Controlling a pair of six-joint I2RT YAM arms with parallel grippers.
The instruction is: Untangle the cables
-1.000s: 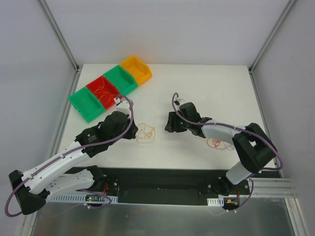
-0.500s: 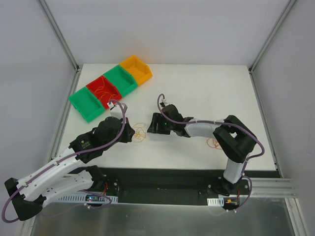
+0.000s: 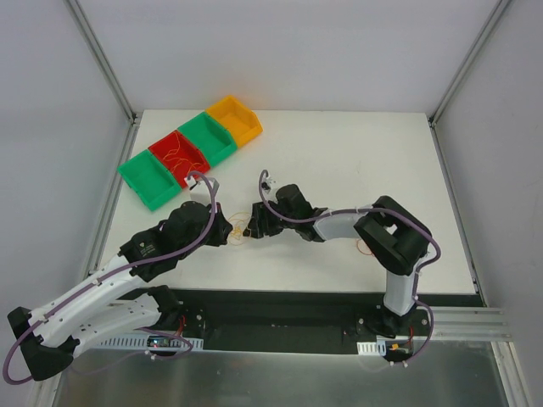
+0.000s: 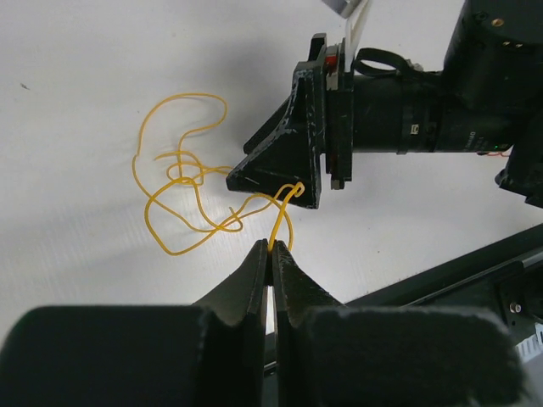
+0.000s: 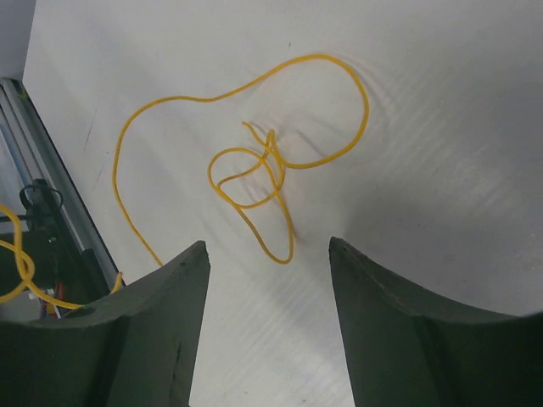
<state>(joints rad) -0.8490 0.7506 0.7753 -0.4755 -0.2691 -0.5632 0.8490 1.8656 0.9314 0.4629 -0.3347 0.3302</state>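
A tangle of thin yellow cables (image 3: 240, 227) lies on the white table between my two grippers. In the left wrist view the yellow tangle (image 4: 182, 199) spreads on the table, and my left gripper (image 4: 271, 251) is shut on one strand of it at the fingertips. My left gripper (image 3: 227, 232) sits just left of the tangle. My right gripper (image 3: 253, 223) is open and low over the tangle's right side, its black body (image 4: 293, 157) facing the left one. In the right wrist view the open gripper (image 5: 267, 254) frames a yellow loop (image 5: 254, 182). An orange clump (image 3: 366, 247) lies partly hidden under the right arm.
A row of bins stands at the back left: a green bin (image 3: 144, 180), a red bin (image 3: 178, 155) holding thin wires, a green bin (image 3: 209, 137) and an orange bin (image 3: 236, 119). The table's near edge and black rail (image 3: 280, 307) lie below the arms.
My right gripper has moved left across the table until it is at the yellow tangle, close to the left gripper. The left gripper shifted slightly toward me a second ago, then stayed.
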